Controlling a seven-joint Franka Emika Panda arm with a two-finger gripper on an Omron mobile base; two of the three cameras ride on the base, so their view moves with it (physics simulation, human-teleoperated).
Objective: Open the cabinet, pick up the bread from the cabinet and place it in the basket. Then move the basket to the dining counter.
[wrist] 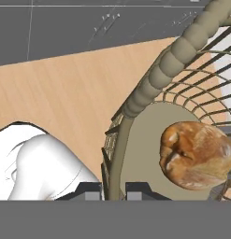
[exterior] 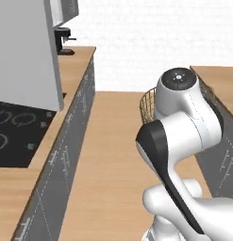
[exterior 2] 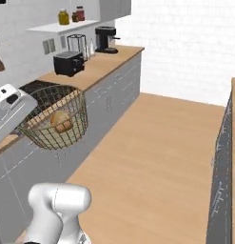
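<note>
Golden-brown crusty bread (wrist: 197, 155) inside wire basket (wrist: 149, 88)

The robot's white arm hides most of the basket (exterior: 147, 104) in the left base view, and the hand view's edge cuts off the bread (wrist: 197, 155).

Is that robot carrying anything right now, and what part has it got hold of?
Yes: the pincer is shut on the rim of the basket, one finger each side of the wire wall, lifting it clear of the worktop. The bread lies inside.
</note>
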